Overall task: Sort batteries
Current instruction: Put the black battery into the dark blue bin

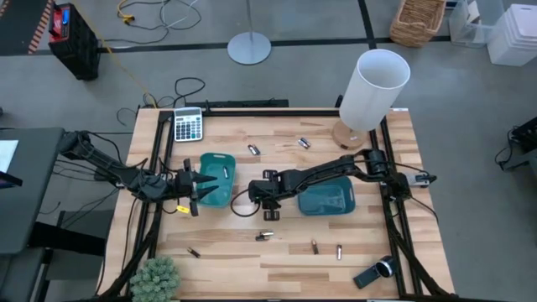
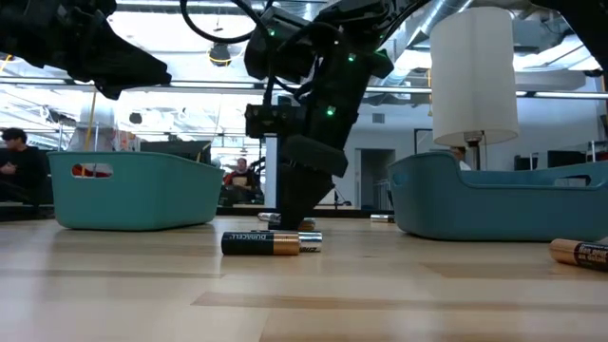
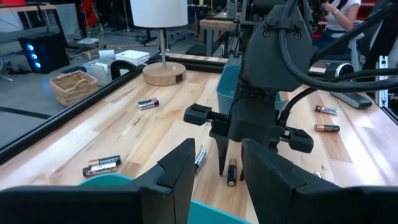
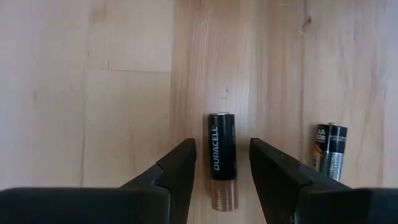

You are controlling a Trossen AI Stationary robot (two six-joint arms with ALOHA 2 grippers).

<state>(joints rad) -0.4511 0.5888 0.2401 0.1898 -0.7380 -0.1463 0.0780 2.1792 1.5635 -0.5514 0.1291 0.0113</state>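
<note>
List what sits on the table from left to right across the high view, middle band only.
left gripper → left teal tray → right gripper → right teal tray

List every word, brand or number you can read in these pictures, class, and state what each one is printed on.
"DURACELL": on the black-and-copper battery lying on the wood between the right gripper's open fingers; it also reads on that battery's side in the low view.
Too blurred to read: the print on the second battery beside it, the battery at the low view's edge, and the calculator's keys.
</note>
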